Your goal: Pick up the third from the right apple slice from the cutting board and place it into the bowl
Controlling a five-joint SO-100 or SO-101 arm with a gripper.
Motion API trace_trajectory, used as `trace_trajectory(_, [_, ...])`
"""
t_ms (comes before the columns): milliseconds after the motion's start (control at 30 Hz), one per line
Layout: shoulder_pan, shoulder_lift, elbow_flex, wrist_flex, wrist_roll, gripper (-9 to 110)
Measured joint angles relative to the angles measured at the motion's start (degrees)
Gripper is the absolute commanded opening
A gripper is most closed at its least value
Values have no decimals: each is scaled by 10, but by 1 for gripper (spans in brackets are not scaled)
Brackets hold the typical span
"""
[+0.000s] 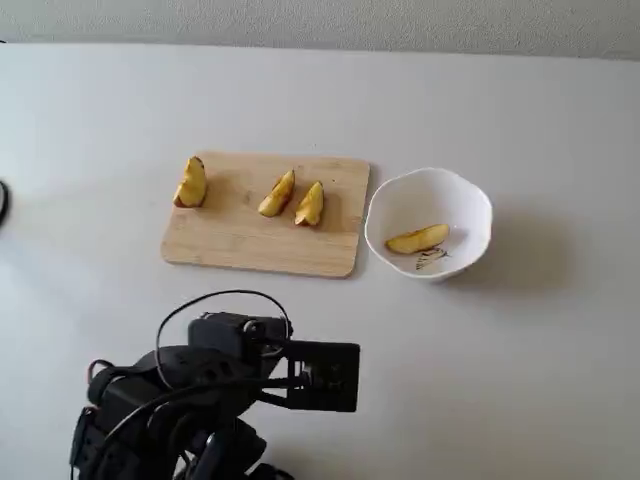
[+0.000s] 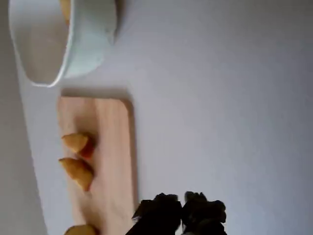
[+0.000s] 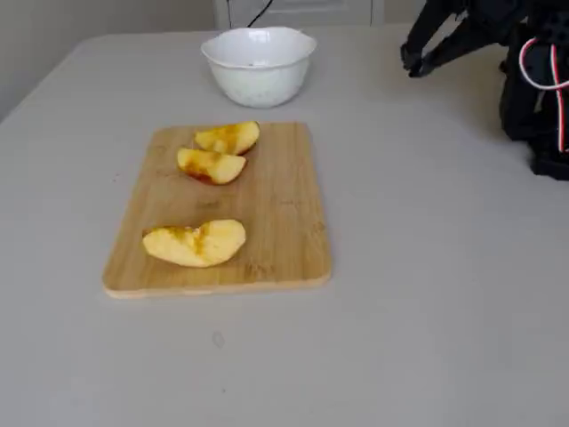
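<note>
- Gripper raised off the table in a fixed view, dark fingertips pressed close together, nothing between them; same pair of dark tips at the bottom edge of the wrist view, side by side with no real gap, empty.
- Moving well apart from the cutting board, over bare tabletop; black arm body folded low at the near edge in a fixed view, with a black cable loop arching over it.
- In another fixed view, red and white wires looped against the arm's base at the right edge.
- On the cutting board, three yellow wedges: one chunkier wedge alone at the left end, with a brownish end, and two slimmer wedges close together toward the right, namely one and its neighbour, nearly touching.
- Same three from the other side: the lone large wedge nearest the camera, the pair and farther back, toward the bowl.
- Apple slice lying inside the bowl, flat on the bottom, just above a small dark leaf-like motif.
- Bowl just beside the board's right short edge in that fixed view, not quite touching it as far as can be told.
- In the wrist view, the bowl at top left, the board below it, wedges along its left side.
</note>
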Motion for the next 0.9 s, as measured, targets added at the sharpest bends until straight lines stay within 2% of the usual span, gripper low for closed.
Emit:
trace_trajectory(233, [17,1,61,-40,5,0])
trace_trajectory(900, [17,1,63,-41,11,0])
